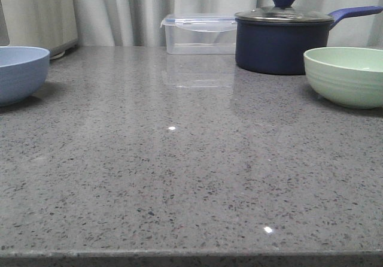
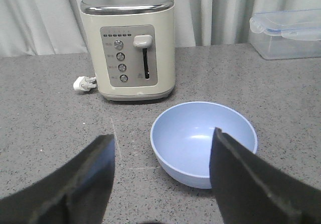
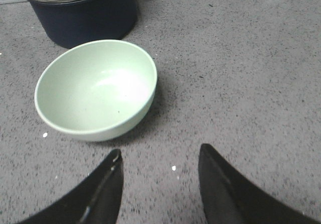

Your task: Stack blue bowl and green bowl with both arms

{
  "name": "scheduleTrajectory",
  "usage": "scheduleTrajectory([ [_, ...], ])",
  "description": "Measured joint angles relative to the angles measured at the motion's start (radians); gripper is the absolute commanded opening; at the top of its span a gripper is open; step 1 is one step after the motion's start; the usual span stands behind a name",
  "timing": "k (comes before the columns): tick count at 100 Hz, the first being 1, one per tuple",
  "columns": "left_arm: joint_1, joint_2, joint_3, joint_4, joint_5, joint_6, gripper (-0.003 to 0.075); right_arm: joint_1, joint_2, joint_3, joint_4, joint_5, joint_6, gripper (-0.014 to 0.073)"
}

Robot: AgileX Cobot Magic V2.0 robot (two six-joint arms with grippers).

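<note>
On the grey speckled stone countertop (image 1: 179, 177), the two bowls sit well apart at opposite sides of the front view. The blue bowl (image 1: 21, 72) stands upright at the far left, partly cut by the frame edge, near a cream toaster (image 1: 39, 12) behind it. The green bowl (image 1: 347, 75) stands upright at the far right, just beside and in front of a dark navy lidded saucepan (image 1: 278, 36) whose handle points right. A clear plastic container with a lid (image 1: 200, 33) rests at the back between toaster and saucepan, against pale curtains (image 1: 131, 6). Neither arm shows in the front view.

In the left wrist view, the left gripper (image 2: 163, 179) hangs above the countertop with its jaws part open and nothing between them. The blue bowl (image 2: 200, 138) lies empty just beyond the fingers, one finger overlapping its rim in the picture; whether it touches the bowl I cannot tell. The toaster (image 2: 133, 43) stands behind the bowl, its white plug (image 2: 84, 83) lying on the stone beside it, and the plastic container (image 2: 288, 33) sits off to one side.

In the right wrist view, the right gripper (image 3: 160, 184) is likewise part open and holds nothing. The green bowl (image 3: 95, 91) sits empty, near but apart from the fingertips and offset to one side of the gap. The saucepan (image 3: 83, 13) stands just behind the bowl.
</note>
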Motion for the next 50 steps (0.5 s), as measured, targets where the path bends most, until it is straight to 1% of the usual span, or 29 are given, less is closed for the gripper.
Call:
scheduleTrajectory([
  [21,0.0,0.0,0.0,0.0,0.001,0.0,0.042,0.0,0.24,-0.187,0.0,0.029,0.0,0.0369],
  [50,0.0,0.0,0.0,0.0,0.002,0.0,0.042,0.0,0.609,-0.49,0.002,0.207,0.0,0.0369],
])
